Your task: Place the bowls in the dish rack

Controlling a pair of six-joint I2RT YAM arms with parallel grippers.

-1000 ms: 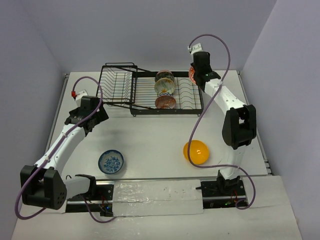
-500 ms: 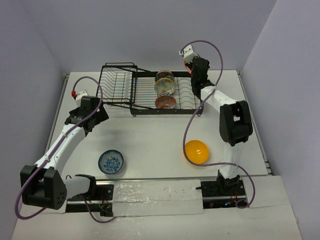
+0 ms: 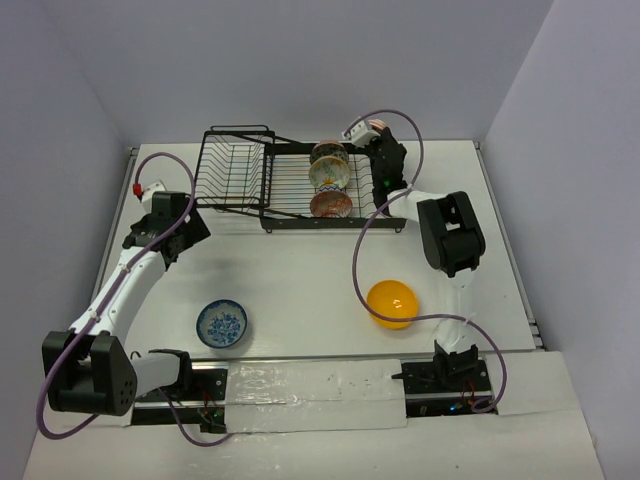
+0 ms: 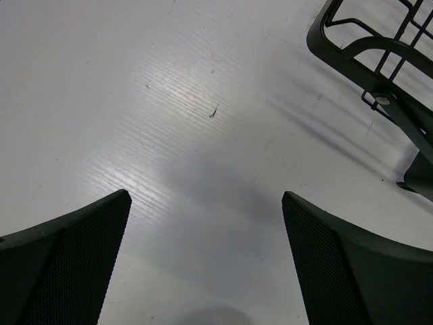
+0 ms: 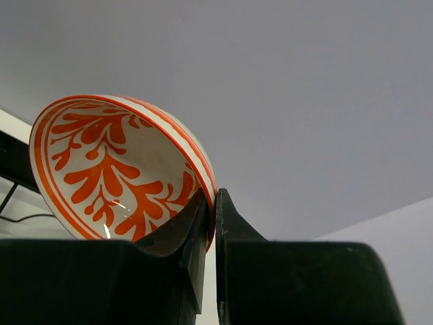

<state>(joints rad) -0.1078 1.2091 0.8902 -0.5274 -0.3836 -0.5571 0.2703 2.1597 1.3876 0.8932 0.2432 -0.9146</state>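
**Floral bowl gripped at the rack's far right end**
The right end effector point(image 5: 211, 196) is clamped on the rim of the tilted white bowl with an orange-red floral pattern point(image 5: 115, 169), at the far right end of the black wire dish rack point(image 3: 290, 180). Three patterned bowls point(image 3: 330, 172) stand on edge in the rack. The left end effector point(image 4: 205, 196) hangs open over the white surface point(image 3: 300, 270). The plain orange-yellow bowl point(image 3: 391, 303) and the blue patterned bowl point(image 3: 222, 323) sit there.

a white table point(image 3: 300, 270) with a faint wood grain, boxed in by pale lavender walls point(image 3: 300, 60). a crinkled whitish sheet point(image 3: 310, 390) lies along its near edge; a tiny dark fleck point(image 4: 213, 112) marks the tabletop.
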